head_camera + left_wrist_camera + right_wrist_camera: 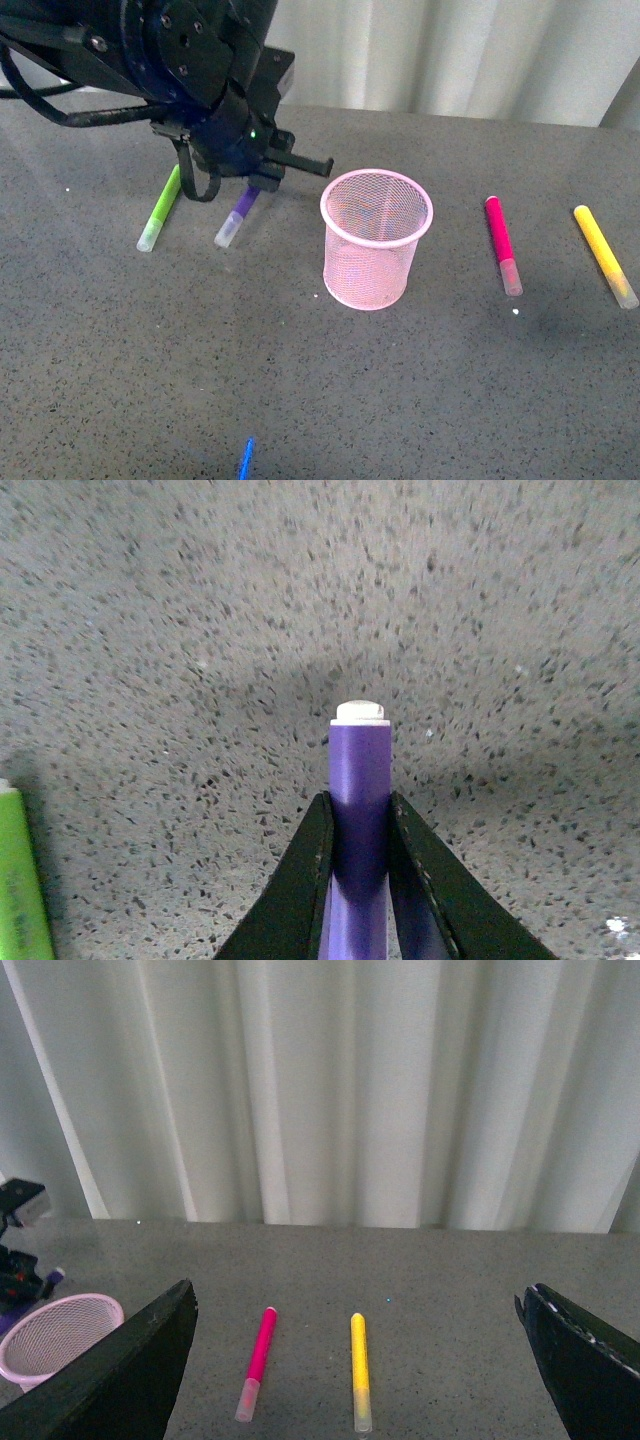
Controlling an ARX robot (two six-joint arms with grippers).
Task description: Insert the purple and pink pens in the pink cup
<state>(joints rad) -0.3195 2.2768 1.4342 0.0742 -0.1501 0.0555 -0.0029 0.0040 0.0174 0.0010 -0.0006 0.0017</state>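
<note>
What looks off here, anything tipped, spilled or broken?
Nothing spilled or broken. The cup stands upright; the pink pen, yellow pen and green pen lie flat. The left end effector grips the purple pen. Only oddity: a small blue sliver at the front view's bottom edge, unidentifiable.

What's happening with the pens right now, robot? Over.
Left end effector shut on purple pen. Right end effector open, empty. Pink pen flat on table, right of cup. Nothing blocking cup.
</note>
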